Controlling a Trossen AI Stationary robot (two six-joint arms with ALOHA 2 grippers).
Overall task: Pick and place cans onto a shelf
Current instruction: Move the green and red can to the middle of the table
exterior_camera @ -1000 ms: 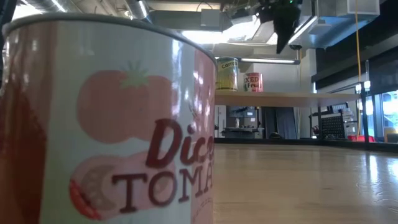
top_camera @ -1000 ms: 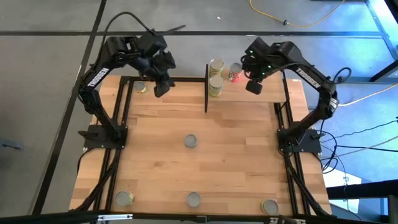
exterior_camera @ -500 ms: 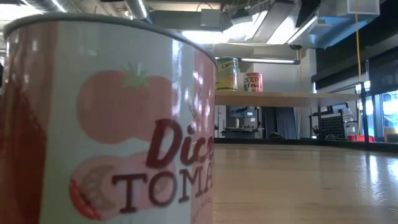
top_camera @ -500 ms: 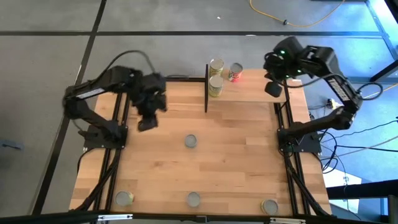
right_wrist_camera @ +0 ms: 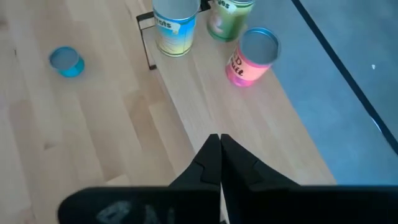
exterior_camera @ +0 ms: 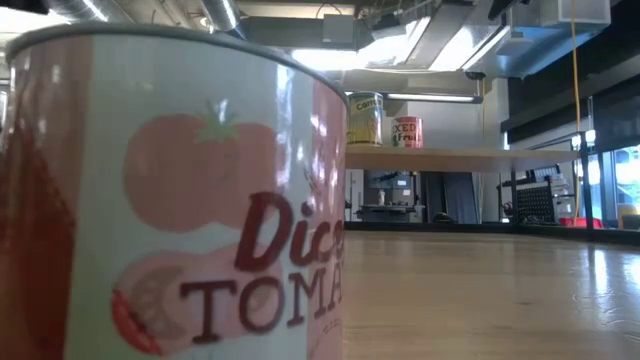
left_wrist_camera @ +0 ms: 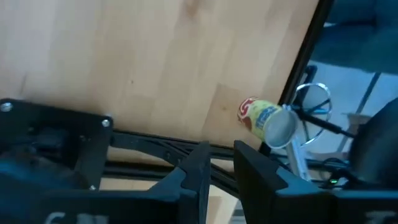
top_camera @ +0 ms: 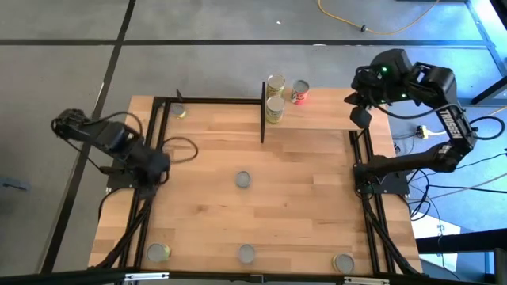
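Three cans stand upright on the shelf at the far right. The right wrist view shows them as a yellow-blue can, a green can and a pink can. One can stands mid-table, another in the far left corner. My right gripper hovers shut and empty over the shelf's right end. My left gripper is drawn back at the table's left edge, its fingers slightly apart and empty.
Three more cans stand along the near edge; one tomato can fills the low view. A yellow-labelled can shows by the table's edge past my left fingers. A black upright bounds the shelf's left end.
My left gripper has swung from the far left corner back toward the table's left edge and down, the arm folding over its base. My right gripper has risen and drawn off toward the table's right edge, leaving the low view. The cans have not moved.
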